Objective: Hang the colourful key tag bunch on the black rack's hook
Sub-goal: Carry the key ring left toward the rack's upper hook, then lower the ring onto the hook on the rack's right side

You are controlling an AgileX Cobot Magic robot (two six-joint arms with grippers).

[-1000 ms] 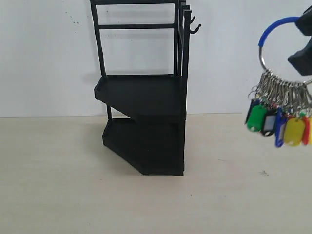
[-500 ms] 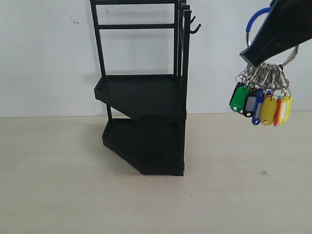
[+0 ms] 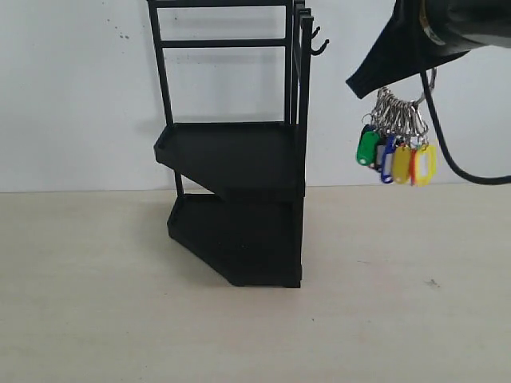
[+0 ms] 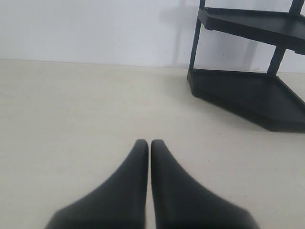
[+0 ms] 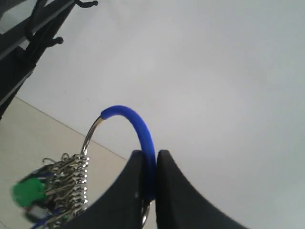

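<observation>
While the left gripper [image 4: 144, 142] is closed, empty, over the bench [image 4: 71, 119], the key tag bunch [image 3: 395, 155] is pinched by its blue sleeve in the right gripper [image 5: 150, 153], tags hanging down; the hook [image 3: 318, 44] is seen leftward, apart, on the rack [image 3: 231, 159].

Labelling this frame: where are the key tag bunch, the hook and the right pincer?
key tag bunch [image 3: 397, 159]: exterior view, on the hanging tags.
hook [image 3: 320, 49]: exterior view, on its curve.
right pincer [image 5: 151, 153]: right wrist view, between its fingertips.
</observation>
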